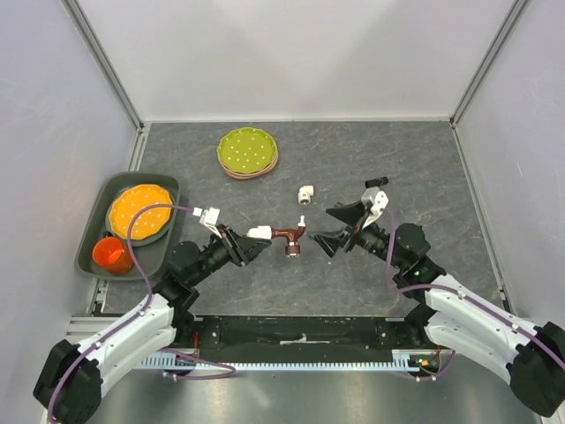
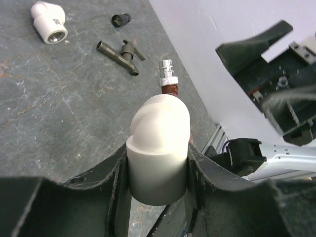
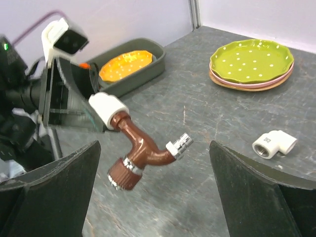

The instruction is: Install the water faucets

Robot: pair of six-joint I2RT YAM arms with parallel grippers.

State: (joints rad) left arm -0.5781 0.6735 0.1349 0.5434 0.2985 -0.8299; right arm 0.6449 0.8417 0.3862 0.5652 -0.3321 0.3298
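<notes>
**One faucet seated in its elbow, the other lying loose**

The reddish-brown faucet [image 3: 140, 148] is off the table, up in the air between the two arms. Its inlet end sits in the white elbow fitting [image 2: 158, 148], and its spout and metal-tipped end hang free toward the right arm. From the right wrist view the joint looks closed up, with no gap at the collar. Whether it is screwed fully home cannot be told.

The dark grey faucet [image 2: 118, 52] lies on its side on the table [image 1: 424, 177], joined to nothing. A short black cylinder [image 2: 121, 19] lies just beside it, and a second white elbow [image 2: 49, 27] rests apart from both. I judge the job to be roughly half done. One tap is mated with its fitting, while the grey tap and the spare elbow have yet to be brought together.

The left gripper [image 1: 252, 238] is clamped on the round body of the held elbow, one finger on each side, and through that it carries the brown faucet. The right gripper [image 1: 335, 228] has its jaws spread wide and holds nothing. The brown faucet sits in the open space in front of the fingers, and neither finger touches it.

Farther out, a stack of green dotted plates [image 1: 247, 152] sits toward the back of the table. A grey tray [image 1: 97, 256] at the left edge holds an orange plate [image 1: 141, 210] and an orange cup [image 1: 109, 254], well apart from the work.
</notes>
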